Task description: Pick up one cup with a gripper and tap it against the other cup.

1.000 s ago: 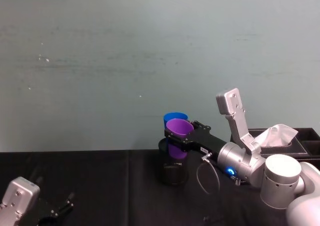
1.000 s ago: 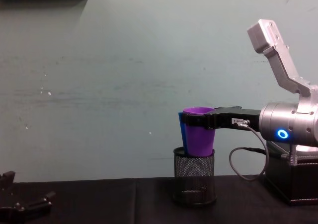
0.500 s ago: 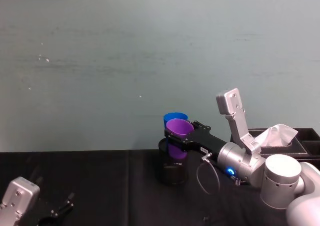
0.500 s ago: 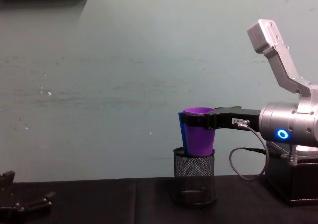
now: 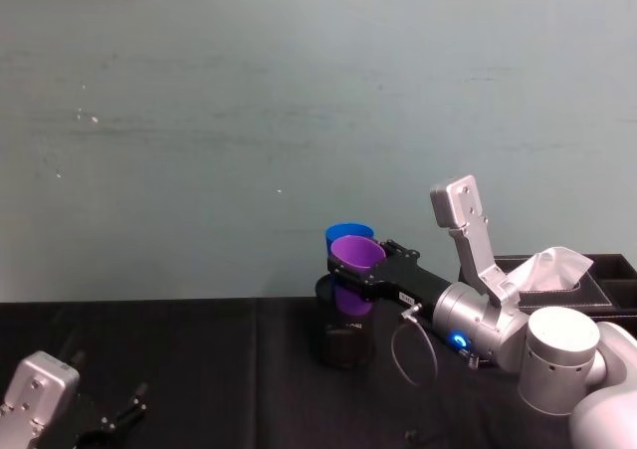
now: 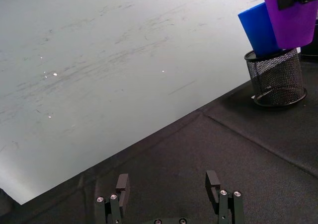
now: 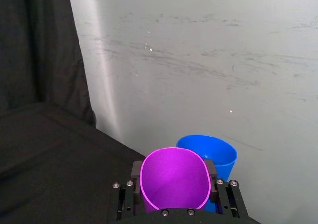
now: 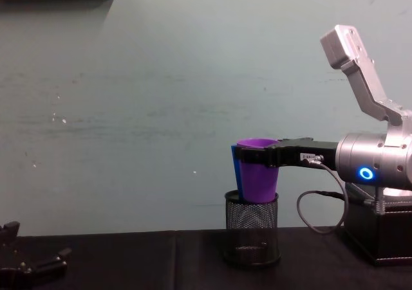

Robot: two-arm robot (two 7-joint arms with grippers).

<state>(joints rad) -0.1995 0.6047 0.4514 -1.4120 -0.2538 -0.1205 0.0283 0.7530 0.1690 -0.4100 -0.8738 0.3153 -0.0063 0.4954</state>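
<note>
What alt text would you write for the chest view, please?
The right tool, reaching in from the right, grips a purple tapered plastic tumbler near its rim, its base in front of the rim of a black wire-mesh pen holder; a blue plastic tumbler peeks out just behind it. The left tool rests open at the lower left edge.

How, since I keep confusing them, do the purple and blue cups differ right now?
The purple cup is clamped near its rim by the right gripper; the blue cup is ungripped. The purple cup is nearer the robot, the blue cup just behind it, toward the wall. Both are smooth, tapered tumblers with bases at the mesh holder's rim.
</note>
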